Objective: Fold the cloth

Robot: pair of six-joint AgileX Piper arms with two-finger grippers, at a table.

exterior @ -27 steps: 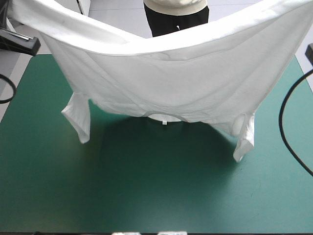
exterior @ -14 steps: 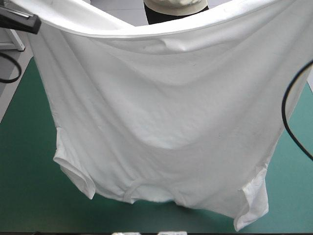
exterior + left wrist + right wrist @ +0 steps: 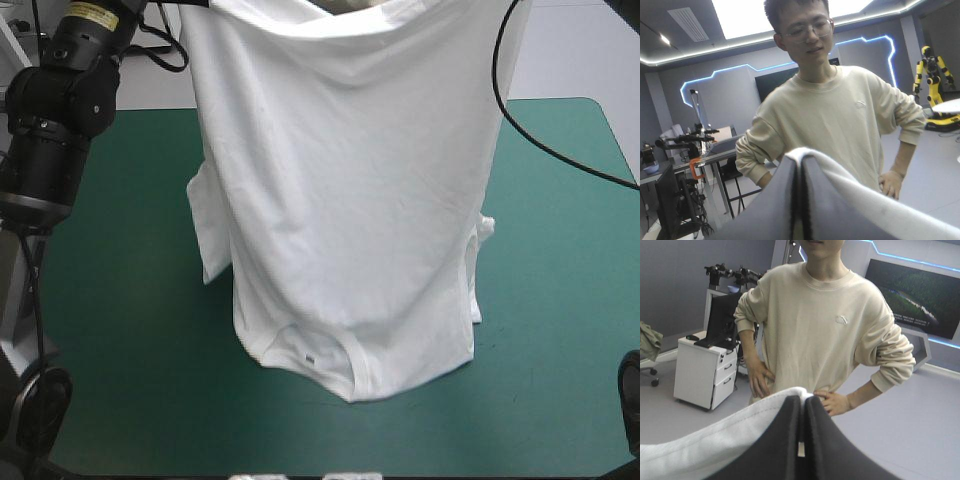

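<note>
- T-shirt (image 3: 350,200), white and short-sleeved, hangs as a long drape below both claws, held by its hem edge with the collar (image 3: 318,352) at the lower end.
- Left claw (image 3: 799,165): black fingers pressed almost together, pinching the T-shirt's edge, which runs off to one side of it as a white band.
- Right claw (image 3: 801,402): fingers likewise all but closed on the white cloth, which trails away beside it.
- Collar end sits down at the teal-green counter (image 3: 120,330); firm contact cannot be told.
- One sleeve (image 3: 205,230) dangles on the left claw's side, the other sleeve (image 3: 483,262) on the right claw's side, both clear of the counter.
</note>
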